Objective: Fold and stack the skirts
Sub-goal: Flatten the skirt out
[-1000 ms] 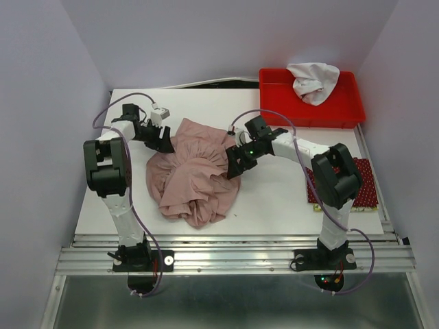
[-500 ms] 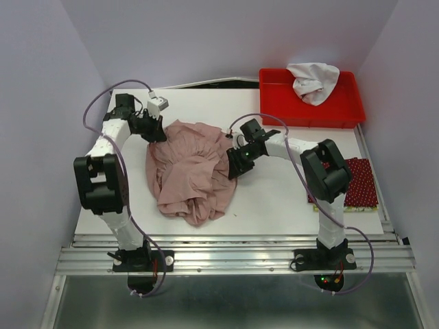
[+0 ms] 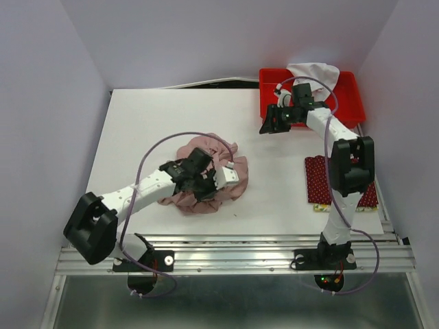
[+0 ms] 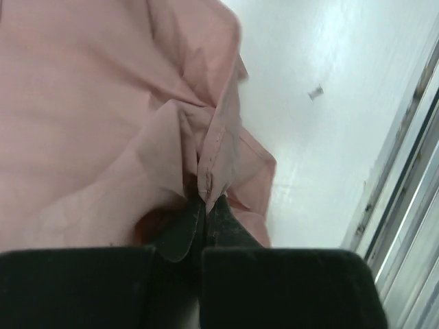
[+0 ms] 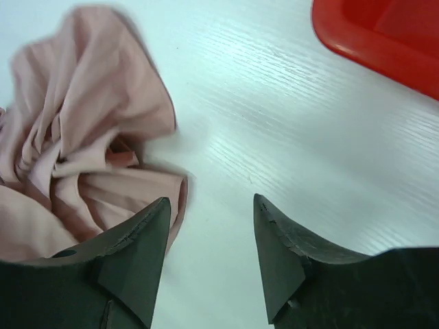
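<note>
No text, label, brand, number or sign can be read in any view.

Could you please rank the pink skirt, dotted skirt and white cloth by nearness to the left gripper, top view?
1. pink skirt, held in the left gripper
2. dotted skirt, at the right edge
3. white cloth, in the far-right tray
</note>
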